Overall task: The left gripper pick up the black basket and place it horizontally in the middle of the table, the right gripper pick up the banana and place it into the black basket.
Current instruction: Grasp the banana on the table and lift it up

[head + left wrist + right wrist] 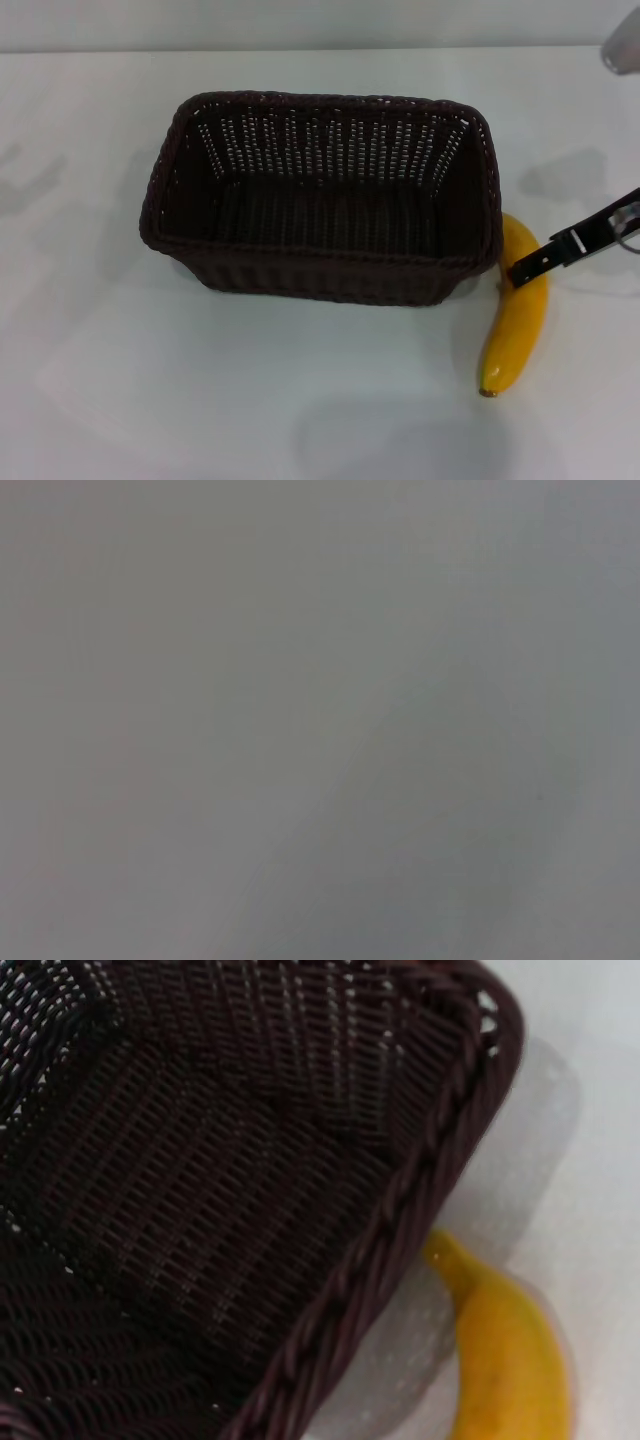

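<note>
The black basket (pixel 320 200) stands upright and lengthwise across the middle of the white table (pixel 250 400), empty inside. The banana (pixel 517 320) lies on the table just off the basket's right end, its dark tip toward the front edge. My right gripper (pixel 535 265) reaches in from the right edge and its black tip lies across the banana's upper half. The right wrist view shows the basket's corner and braided rim (pixel 380 1250) with the banana (pixel 510 1360) beside it. My left gripper is out of view; the left wrist view shows only a plain grey surface.
A grey rounded part (pixel 622 45) shows at the far right back corner. Bare table lies in front of the basket and to its left.
</note>
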Robot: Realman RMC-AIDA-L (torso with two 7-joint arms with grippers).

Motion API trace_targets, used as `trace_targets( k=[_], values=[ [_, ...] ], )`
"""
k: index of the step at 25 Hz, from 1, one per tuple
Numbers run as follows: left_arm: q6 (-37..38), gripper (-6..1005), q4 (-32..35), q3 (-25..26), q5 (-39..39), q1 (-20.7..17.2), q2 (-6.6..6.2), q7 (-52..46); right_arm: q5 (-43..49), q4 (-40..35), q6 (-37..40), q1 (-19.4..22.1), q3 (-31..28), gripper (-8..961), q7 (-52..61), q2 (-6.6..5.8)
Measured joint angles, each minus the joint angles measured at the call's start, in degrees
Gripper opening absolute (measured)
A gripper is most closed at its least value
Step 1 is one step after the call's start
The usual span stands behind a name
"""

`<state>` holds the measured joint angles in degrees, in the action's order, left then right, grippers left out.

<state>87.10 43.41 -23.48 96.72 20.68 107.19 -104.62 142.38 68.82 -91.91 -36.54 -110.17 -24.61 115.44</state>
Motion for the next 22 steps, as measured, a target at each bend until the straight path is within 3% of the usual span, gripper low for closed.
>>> trace_targets(
  k=[13,22],
  values=[
    [0.0,895,0.5,0.1,0.1,0.1,-0.28,0.0,-0.9,-0.7,5.4,-0.9,11.2,831,7.5,-0.19],
    [0.0,895,0.9,0.0,0.1,0.0,-0.32,0.0,4.2,0.3,4.9,-2.2,13.4,833,9.8,-0.36]
  ],
)
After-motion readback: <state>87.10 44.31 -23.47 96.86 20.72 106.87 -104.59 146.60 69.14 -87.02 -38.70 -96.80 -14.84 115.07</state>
